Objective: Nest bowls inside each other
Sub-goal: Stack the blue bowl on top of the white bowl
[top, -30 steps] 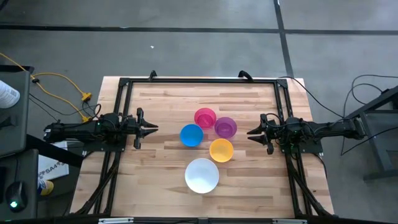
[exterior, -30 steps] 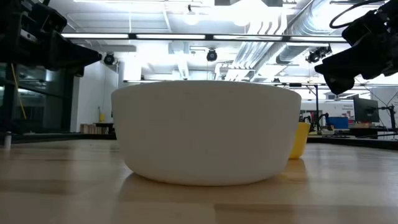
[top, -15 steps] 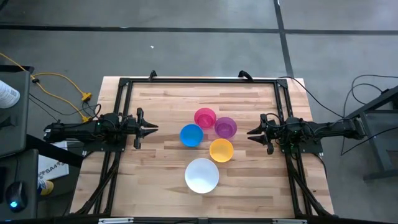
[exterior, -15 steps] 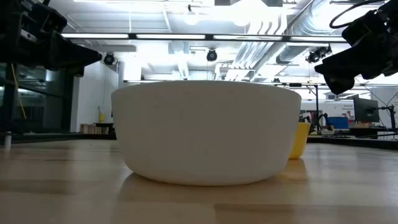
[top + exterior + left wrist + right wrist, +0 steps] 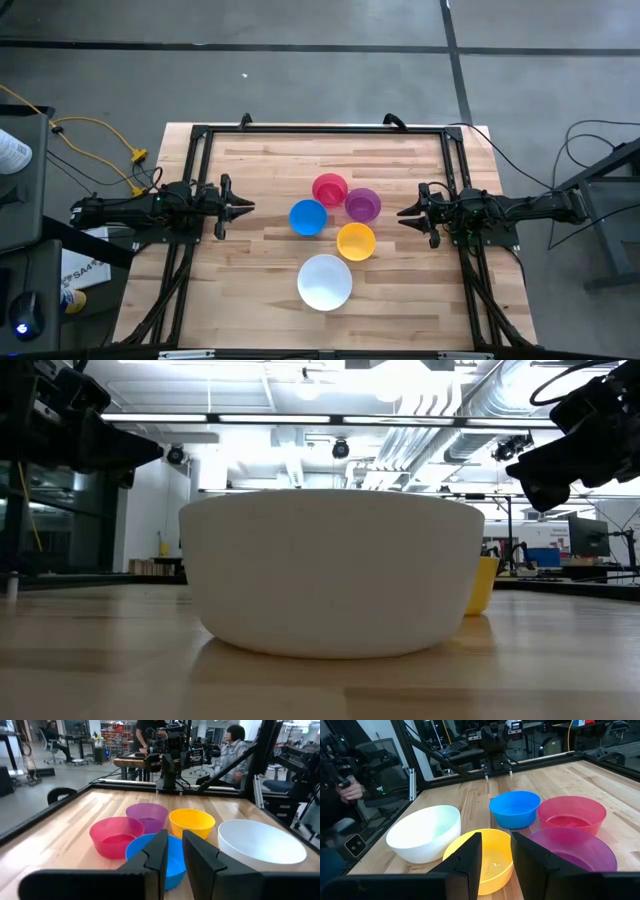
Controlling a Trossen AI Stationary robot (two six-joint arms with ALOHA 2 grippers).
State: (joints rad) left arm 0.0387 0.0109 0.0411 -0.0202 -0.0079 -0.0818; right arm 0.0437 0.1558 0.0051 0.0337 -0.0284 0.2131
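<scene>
— Wooden tabletop (image 5: 250, 290) seen from above first: where do the bowls sit against the two claws?

— Between them. The left gripper (image 5: 243, 207) points inward with the blue bowl (image 5: 308, 217) straight ahead of its tips and nearest to it. The right gripper (image 5: 406, 214) faces the purple bowl (image 5: 363, 205) and the yellow-orange bowl (image 5: 356, 241). The pink-red bowl (image 5: 329, 189) lies on the far side, the white bowl (image 5: 325, 281) toward the front edge, roughly as far from one claw as the other.

— And from table height?

— The white bowl (image 5: 332, 572) fills it; only a sliver of the yellow-orange bowl (image 5: 482, 584) shows beside it. Both arms hang above.

— Left wrist?

— Its fingers (image 5: 160, 851) stand narrowly parted, holding nothing, the blue bowl (image 5: 162, 860) just beyond them. People sit in the room behind.

— Right wrist?

— Fingers (image 5: 470, 854) part a bit wider, empty, over the yellow-orange bowl (image 5: 490, 860). Round bowls have no long axis, so I'd judge any rim approach works.
</scene>
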